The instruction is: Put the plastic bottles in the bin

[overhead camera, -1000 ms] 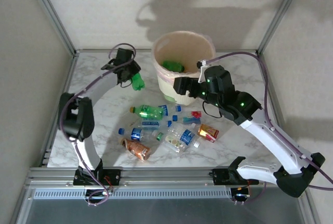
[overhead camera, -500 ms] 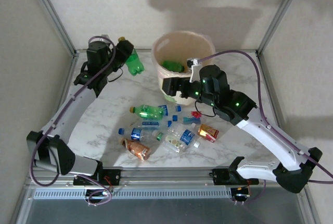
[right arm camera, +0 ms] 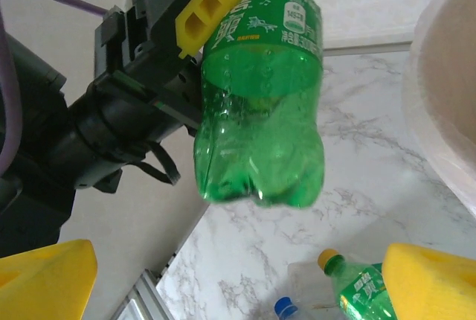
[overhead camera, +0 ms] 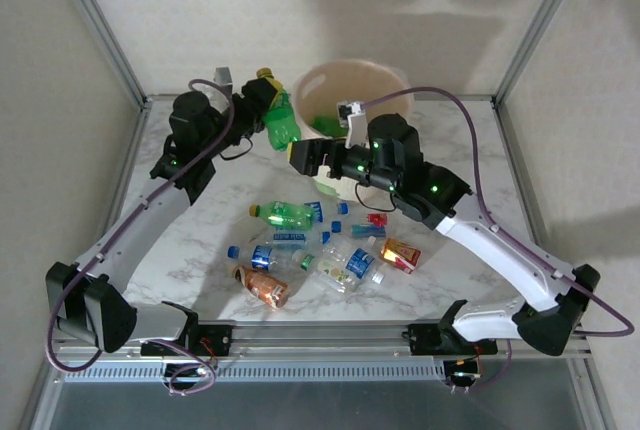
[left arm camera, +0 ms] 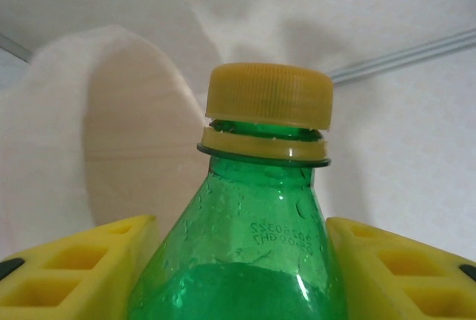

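My left gripper [overhead camera: 262,110] is shut on a green plastic bottle [overhead camera: 278,120] with a yellow cap, held in the air just left of the cream bin [overhead camera: 375,88]. In the left wrist view the bottle [left arm camera: 260,223] stands cap up between the yellow fingers [left arm camera: 74,268], with the bin [left arm camera: 126,149] behind it. My right gripper [overhead camera: 300,157] is open in front of the bin, above the table. From its wrist view the held bottle [right arm camera: 260,112] hangs above its gripper [right arm camera: 238,283], and nothing is between the fingers. Another green bottle [overhead camera: 325,128] lies inside the bin.
Several bottles lie on the marble table in front of the bin: a green one [overhead camera: 287,215], clear ones with blue labels [overhead camera: 350,265], and ones with red or orange labels [overhead camera: 262,288]. Frame posts rise at the table's back corners.
My left arm has lifted the green bottle and swung it right, towards the bin. My right gripper has moved left across the bin's front and opened wider.
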`<action>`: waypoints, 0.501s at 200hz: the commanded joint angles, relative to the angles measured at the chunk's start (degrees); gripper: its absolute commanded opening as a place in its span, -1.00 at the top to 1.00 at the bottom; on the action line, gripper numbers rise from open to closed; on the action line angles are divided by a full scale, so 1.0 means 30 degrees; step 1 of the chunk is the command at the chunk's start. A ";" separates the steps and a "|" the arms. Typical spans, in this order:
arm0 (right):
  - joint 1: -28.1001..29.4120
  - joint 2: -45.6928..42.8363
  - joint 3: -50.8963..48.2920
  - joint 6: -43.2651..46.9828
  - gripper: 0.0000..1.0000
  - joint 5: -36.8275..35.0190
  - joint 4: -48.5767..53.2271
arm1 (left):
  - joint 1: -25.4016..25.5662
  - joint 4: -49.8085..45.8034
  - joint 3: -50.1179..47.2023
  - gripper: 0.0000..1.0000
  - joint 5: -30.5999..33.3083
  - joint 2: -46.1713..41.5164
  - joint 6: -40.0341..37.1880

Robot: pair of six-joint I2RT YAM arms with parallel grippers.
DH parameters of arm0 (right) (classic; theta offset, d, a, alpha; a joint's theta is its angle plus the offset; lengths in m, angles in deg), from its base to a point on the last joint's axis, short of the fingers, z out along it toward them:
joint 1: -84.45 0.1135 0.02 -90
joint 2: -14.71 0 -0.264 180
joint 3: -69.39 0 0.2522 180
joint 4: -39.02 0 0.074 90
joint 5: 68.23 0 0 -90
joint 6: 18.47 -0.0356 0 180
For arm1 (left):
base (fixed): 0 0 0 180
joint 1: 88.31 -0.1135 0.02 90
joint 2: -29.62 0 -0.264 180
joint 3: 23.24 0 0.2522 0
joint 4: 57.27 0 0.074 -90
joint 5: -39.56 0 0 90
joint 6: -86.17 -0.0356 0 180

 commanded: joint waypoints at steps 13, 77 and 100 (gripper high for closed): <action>0.0128 0.1327 0.1866 -0.0039 -0.97 0.0708 -0.0770 | 0.0797 0.3117 -0.0107 -0.10 -0.0980 -0.0982 0.1628; 0.0128 0.2415 0.3075 -0.0410 -0.97 0.0827 -0.1022 | 0.1208 0.6688 -0.1227 -0.12 -0.1731 -0.1338 0.3670; 0.0127 0.2422 0.2961 -0.0526 -0.92 0.1089 -0.1488 | 0.1362 0.7013 -0.1535 -0.13 -0.1731 -0.1275 0.3857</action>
